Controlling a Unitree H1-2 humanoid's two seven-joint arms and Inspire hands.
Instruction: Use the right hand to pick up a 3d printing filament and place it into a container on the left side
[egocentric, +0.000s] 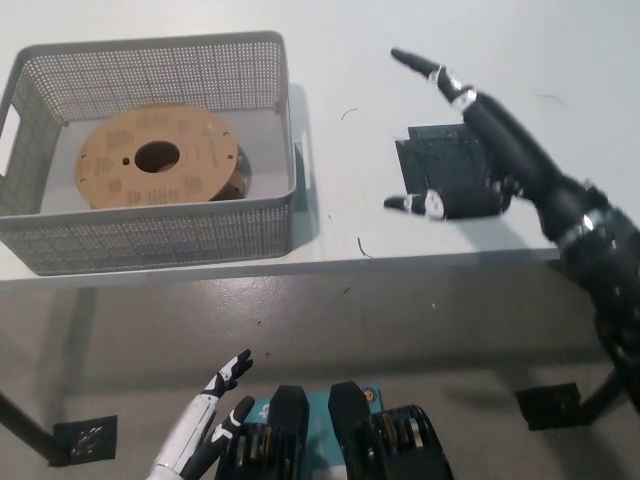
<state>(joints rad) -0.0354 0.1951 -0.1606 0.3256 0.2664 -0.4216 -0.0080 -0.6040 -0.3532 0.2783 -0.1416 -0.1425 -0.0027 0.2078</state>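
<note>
A filament spool (160, 158) with a brown cardboard side lies flat inside the grey mesh basket (150, 232) at the left of the white table. My black right hand (480, 150) is open above the table's right part, fingers spread, holding nothing. It hovers over a dark square patch (432, 165) and partly hides it. My white left hand (205, 430) rests low at the bottom left, below the table edge, fingers apart and empty.
The white table (350, 60) ends at a front edge running across the middle of the view. Grey floor lies below it, with dark table feet (548, 405) at the lower right and lower left.
</note>
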